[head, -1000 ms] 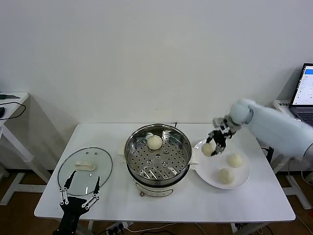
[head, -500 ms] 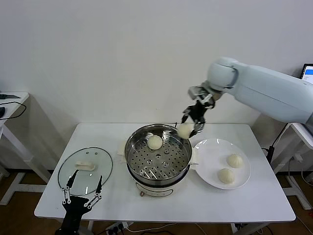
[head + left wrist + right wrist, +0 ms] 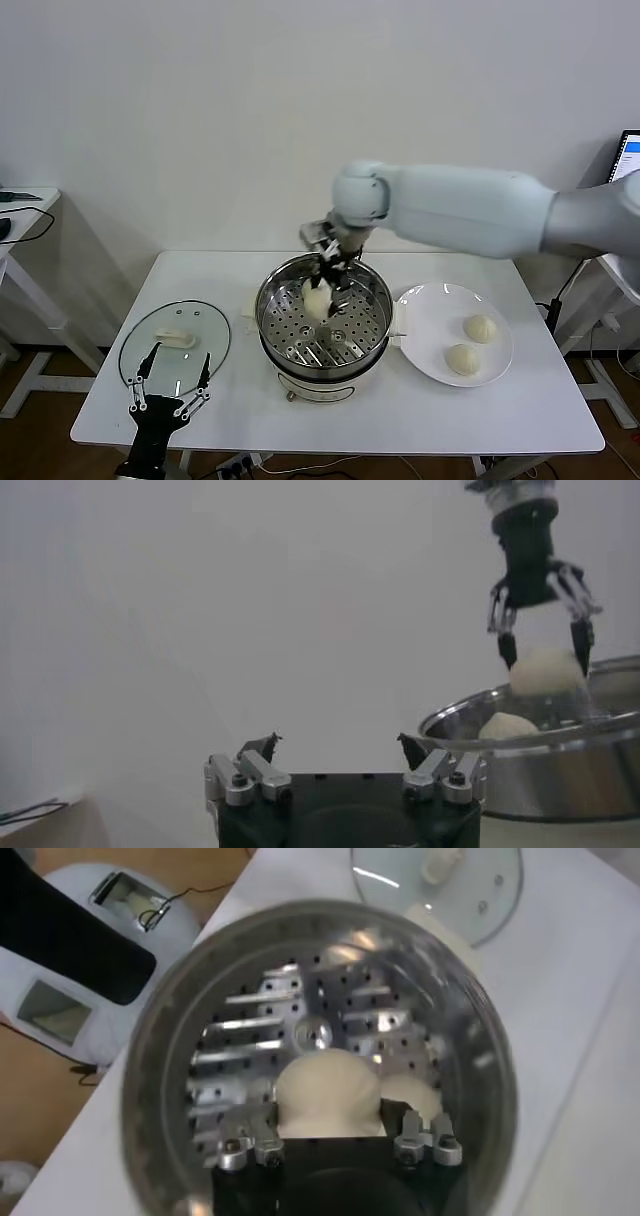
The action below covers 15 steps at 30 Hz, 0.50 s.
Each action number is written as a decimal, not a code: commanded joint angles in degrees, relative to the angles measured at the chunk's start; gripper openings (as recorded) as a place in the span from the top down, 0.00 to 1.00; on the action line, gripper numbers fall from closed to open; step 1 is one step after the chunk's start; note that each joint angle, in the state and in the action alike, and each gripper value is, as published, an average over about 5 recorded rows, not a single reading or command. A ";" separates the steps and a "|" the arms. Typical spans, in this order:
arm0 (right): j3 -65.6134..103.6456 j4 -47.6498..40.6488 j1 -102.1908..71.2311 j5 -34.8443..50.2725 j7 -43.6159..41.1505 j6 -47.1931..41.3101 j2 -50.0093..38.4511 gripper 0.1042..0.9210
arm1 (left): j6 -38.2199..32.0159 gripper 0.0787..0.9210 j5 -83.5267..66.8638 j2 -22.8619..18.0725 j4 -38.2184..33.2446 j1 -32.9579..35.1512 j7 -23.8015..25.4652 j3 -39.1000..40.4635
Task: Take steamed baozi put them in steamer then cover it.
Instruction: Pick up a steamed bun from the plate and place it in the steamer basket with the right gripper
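Note:
My right gripper (image 3: 326,280) is shut on a cream-white baozi (image 3: 317,301) and holds it just inside the shiny steel steamer (image 3: 270,322). In the right wrist view the held baozi (image 3: 328,1091) sits between the jaws of the right gripper (image 3: 335,1126), above the perforated tray, with a second baozi (image 3: 415,1098) beside it in the steamer (image 3: 160,1068). Two more baozi (image 3: 481,328) (image 3: 461,359) lie on the white plate (image 3: 430,310). My left gripper (image 3: 167,392) is open and empty at the table's front left, near the glass lid (image 3: 205,335).
The left wrist view shows the open left gripper (image 3: 335,745), and farther off the right gripper holding the baozi (image 3: 545,670) over the steamer (image 3: 560,770). A laptop (image 3: 627,180) stands at the far right. The steamer sits on a white base (image 3: 320,388).
My right gripper lifted a baozi off the plate, carried it left over the steamer rim and lowered it into the steamer. The left gripper stayed near the lid.

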 commanded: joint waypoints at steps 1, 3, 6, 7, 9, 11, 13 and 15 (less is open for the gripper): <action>-1.95 -1.76 -2.89 0.68 4.03 -2.15 7.20 0.30 | -0.06 0.12 -0.05 -0.06 0.04 -0.28 -0.06 -0.09; -2.22 -2.60 -3.24 0.31 4.21 -2.25 7.97 0.30 | -0.09 0.12 -0.08 -0.12 -0.02 -0.27 -0.10 -0.06; -2.72 -3.37 -3.45 -0.27 4.41 -2.32 8.57 0.30 | -0.09 0.12 -0.08 -0.26 -0.24 -0.25 -0.14 0.12; -2.88 -3.47 -3.52 -0.40 4.55 -2.36 8.65 0.30 | -0.09 0.12 -0.07 -0.29 -0.28 -0.23 -0.14 0.17; -3.06 -3.50 -3.65 -0.49 4.87 -2.49 8.72 0.30 | -0.12 0.12 -0.07 -0.29 -0.26 -0.23 -0.15 0.22; -3.09 -3.42 -3.78 -0.52 5.36 -2.62 8.74 0.28 | -0.15 0.12 -0.07 -0.28 -0.18 -0.23 -0.16 0.23; -3.00 -3.28 -3.80 -0.49 5.82 -2.68 8.70 0.26 | -0.16 0.12 -0.06 -0.27 -0.17 -0.20 -0.18 0.20; -2.61 -3.01 -3.75 -0.40 6.29 -2.74 8.42 0.20 | -0.16 0.12 -0.06 -0.29 -0.26 -0.13 -0.18 0.16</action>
